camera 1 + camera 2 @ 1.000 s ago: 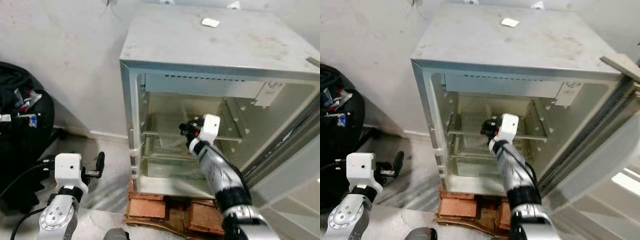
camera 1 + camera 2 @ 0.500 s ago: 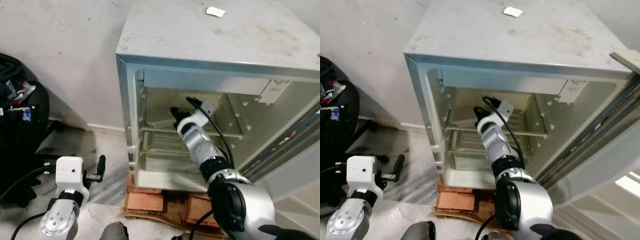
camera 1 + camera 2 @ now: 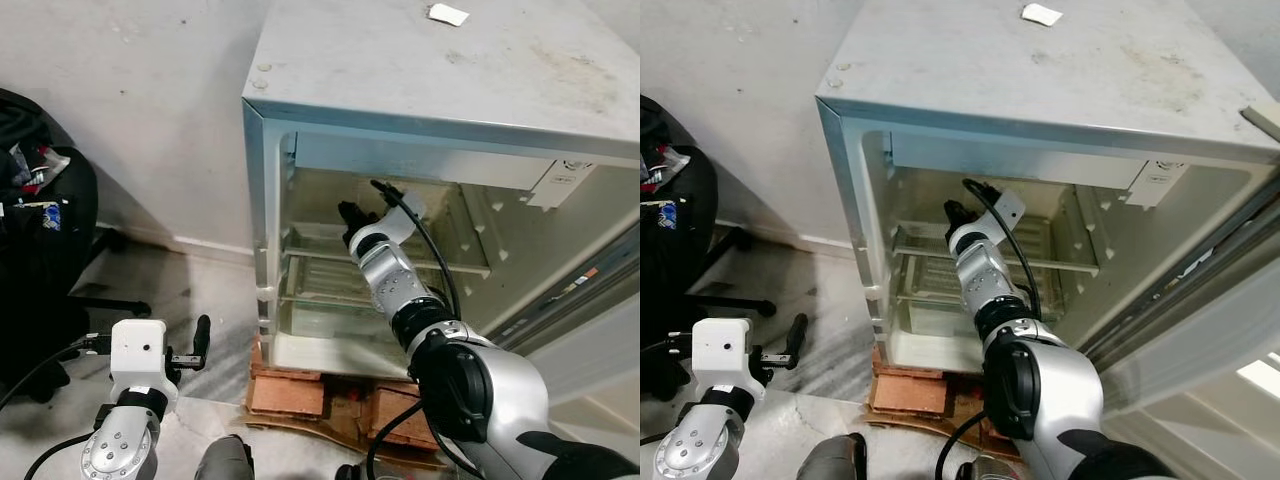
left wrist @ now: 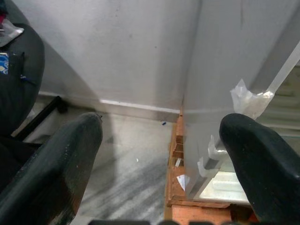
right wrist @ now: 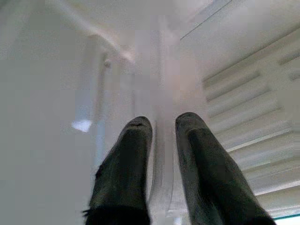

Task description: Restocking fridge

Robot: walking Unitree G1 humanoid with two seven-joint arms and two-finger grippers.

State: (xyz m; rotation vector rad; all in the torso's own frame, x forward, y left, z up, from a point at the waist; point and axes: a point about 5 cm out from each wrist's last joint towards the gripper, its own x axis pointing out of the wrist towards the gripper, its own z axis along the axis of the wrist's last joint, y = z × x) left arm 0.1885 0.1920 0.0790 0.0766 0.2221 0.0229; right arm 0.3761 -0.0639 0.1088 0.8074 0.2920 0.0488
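Right jaws: almost closed, a narrow gap being left between the two black fingers [image 5: 136, 164]; a pale, clear strip, apparently the edge of a shelf or liner, is seen running into that gap, but whether it is truly pinched cannot be told.
Right gripper [image 3: 347, 214]: reached deep into the upper left of the open fridge [image 3: 440, 80], just above the upper glass shelf [image 3: 460, 262].
Left jaws: spread wide, nothing held between them.
Left gripper [image 3: 200, 335]: held low at the near left, outside the cabinet, beside the fridge's left wall and the brick base [image 3: 300, 395].
Task's thing: no food or bottle can be made out on the shelves or in either gripper; the fridge itself stands against the far wall with its door [image 3: 1200, 330] swung open to the right.
Risk at the fingers: if the strip is pulled or twisted while gripped, it could be bent, cracked or dragged off its supports.
Risk at the arm: the cable [image 3: 425, 245] looped over the right wrist could be snagged on the shelf front during withdrawal.
Risk at the cabinet: a hard push inward could shift the fridge on its loose bricks.
Left surroundings: a black chair [image 3: 40, 230] is seen at the far left, well apart.
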